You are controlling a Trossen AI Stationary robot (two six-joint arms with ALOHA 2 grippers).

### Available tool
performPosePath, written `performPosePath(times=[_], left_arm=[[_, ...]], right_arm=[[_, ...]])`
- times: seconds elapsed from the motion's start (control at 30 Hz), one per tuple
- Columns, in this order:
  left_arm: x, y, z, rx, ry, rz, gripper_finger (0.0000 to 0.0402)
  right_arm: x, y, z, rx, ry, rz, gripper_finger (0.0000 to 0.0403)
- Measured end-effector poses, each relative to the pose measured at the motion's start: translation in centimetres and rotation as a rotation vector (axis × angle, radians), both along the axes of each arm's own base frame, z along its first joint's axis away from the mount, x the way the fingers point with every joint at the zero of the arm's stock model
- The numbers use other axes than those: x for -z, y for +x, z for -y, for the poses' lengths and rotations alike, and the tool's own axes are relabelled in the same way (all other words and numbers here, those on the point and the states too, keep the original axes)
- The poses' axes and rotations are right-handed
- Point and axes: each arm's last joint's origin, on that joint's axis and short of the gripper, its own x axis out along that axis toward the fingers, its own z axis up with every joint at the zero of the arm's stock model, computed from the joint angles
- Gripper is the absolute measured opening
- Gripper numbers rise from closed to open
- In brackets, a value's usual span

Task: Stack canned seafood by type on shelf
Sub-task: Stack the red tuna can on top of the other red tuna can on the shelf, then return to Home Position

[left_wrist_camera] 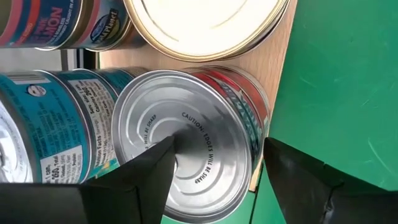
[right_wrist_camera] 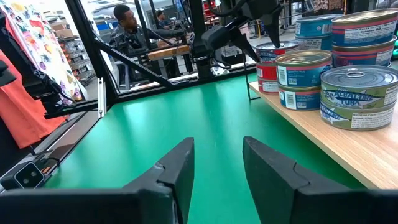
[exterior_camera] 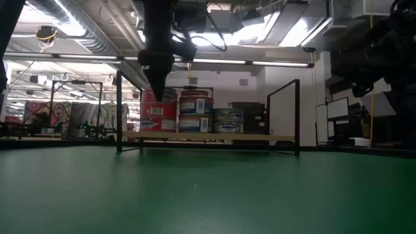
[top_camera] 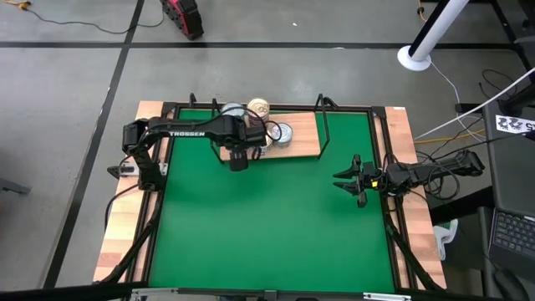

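The shelf, a light wooden board in a black wire frame, stands at the far middle of the green mat. Several tins of canned seafood stand on its left half, some stacked two high. My left gripper points steeply down over the board's near left edge, open. There it is above a silver-lidded, red-labelled tin: one finger is over the lid and the other over the mat beside the tin. My right gripper waits level and open at the table's right side, with nothing between its fingers.
The black wire uprights rise at the shelf's ends. Bare green mat spreads over the near half of the table. A white pole base stands on the floor beyond the table, and a person sits in the room behind it.
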Motion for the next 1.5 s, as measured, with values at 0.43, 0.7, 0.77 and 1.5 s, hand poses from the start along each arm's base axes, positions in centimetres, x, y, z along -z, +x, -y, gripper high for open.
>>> performPosePath(times=[0.43,0.7,0.77,1.5], left_arm=[[-0.2,0.1,0.2,0.013,-0.001,0.002,0.0237],[-2.2,0.0,0.2,0.038,0.019,0.067,0.0237],[-3.2,-0.4,0.3,0.063,0.033,0.101,0.0237],[-6.1,-13.2,2.3,0.263,0.177,0.784,0.0237]], right_arm=[[0.0,0.0,0.0,0.0,0.0,0.0,0.0136],[0.0,0.0,0.0,0.0,0.0,0.0,0.0136],[0.0,0.0,0.0,-0.001,0.0,0.0,0.0136],[0.0,0.0,0.0,-0.002,0.0,0.001,0.0136]])
